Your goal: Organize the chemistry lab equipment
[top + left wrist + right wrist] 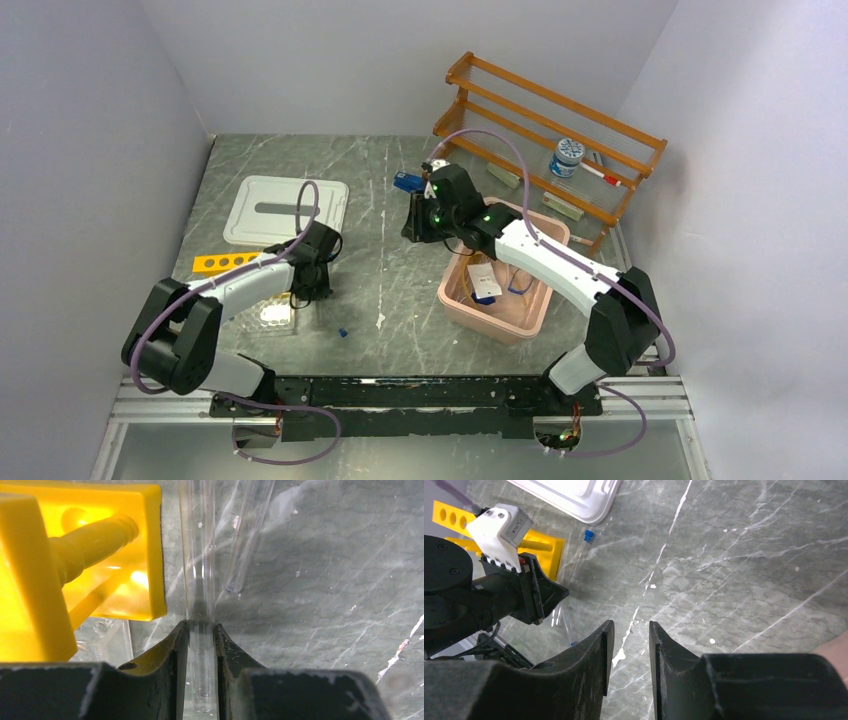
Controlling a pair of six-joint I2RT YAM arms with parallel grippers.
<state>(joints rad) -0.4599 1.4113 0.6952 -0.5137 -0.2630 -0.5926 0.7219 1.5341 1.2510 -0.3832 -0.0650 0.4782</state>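
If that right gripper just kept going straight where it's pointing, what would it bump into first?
Probably the bare marbled tabletop: nothing lies ahead of the right gripper, and the left arm sits off to the side.

Bright, even overhead light; crisp overview, softer close-ups.
In the top view, soft shadows sit under the arms on the grey marbled table (380, 260). In the left wrist view, the yellow rack (125, 555) glows with blown hot spots and the clear tube (200, 555) carries white glare streaks. The left gripper (200, 627) looks soft-edged up close, as does the right gripper (630, 625).
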